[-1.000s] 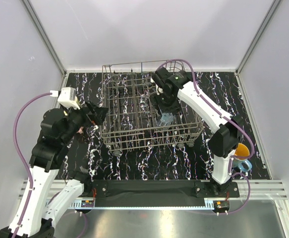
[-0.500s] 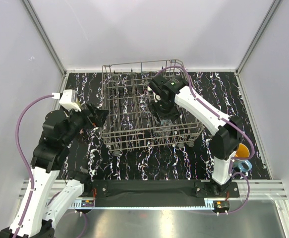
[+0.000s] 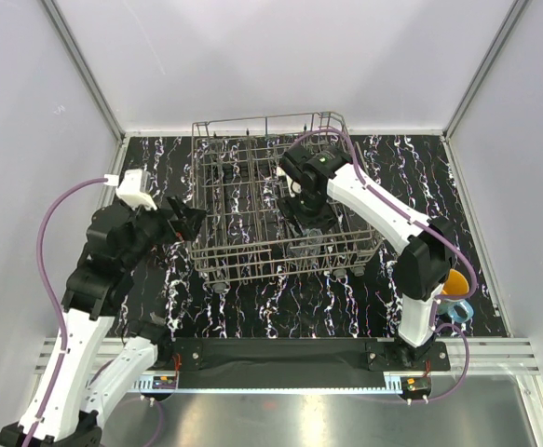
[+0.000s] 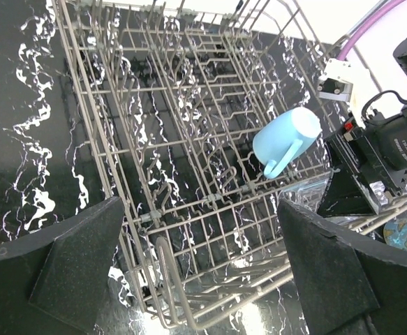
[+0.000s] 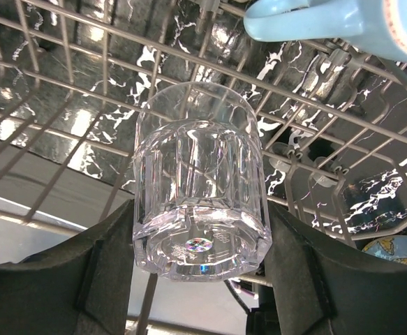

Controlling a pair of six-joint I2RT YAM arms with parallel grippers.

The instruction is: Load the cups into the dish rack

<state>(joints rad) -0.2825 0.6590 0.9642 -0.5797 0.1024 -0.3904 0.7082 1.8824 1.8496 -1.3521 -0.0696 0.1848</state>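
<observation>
1. The clear glass (image 5: pixel 200 185) sits between the two fingers (image 5: pixel 98 276) of the right gripper (image 3: pixel 310 226). The fingers press on both of its sides near the thick bottom, so this gripper is pinching the glass.
2. In the top view, the right gripper and the glass are inside the dish rack (image 3: pixel 243 256). They are in its right half, near the lower edge of the rack in the frame.
3. The left gripper (image 3: pixel 185 223) is spread wide and has nothing between its fingers. It hangs just beside the left side of the rack, at the middle left of the top view, and points toward the rack.
4. The glass is transparent, with flat faces around its wall and a heavy bottom. The bottom is turned to the wrist camera, and the other end points away toward the rack wires.
5. The light blue mug (image 4: pixel 285 139) stands upside down on the wires inside the rack. Its handle points to the lower left of the left wrist view. In the right wrist view it fills the upper right corner, apart from the glass.
6. The teal-blue mug (image 3: pixel 454 284) is on the black marbled table (image 3: pixel 495 186), at the lower right of the top view. It is outside the rack and close beside the right arm, and its orange inside shows toward the camera.
7. Counted: one rack, one clear glass and two mugs, one in the rack and one on the table.
</observation>
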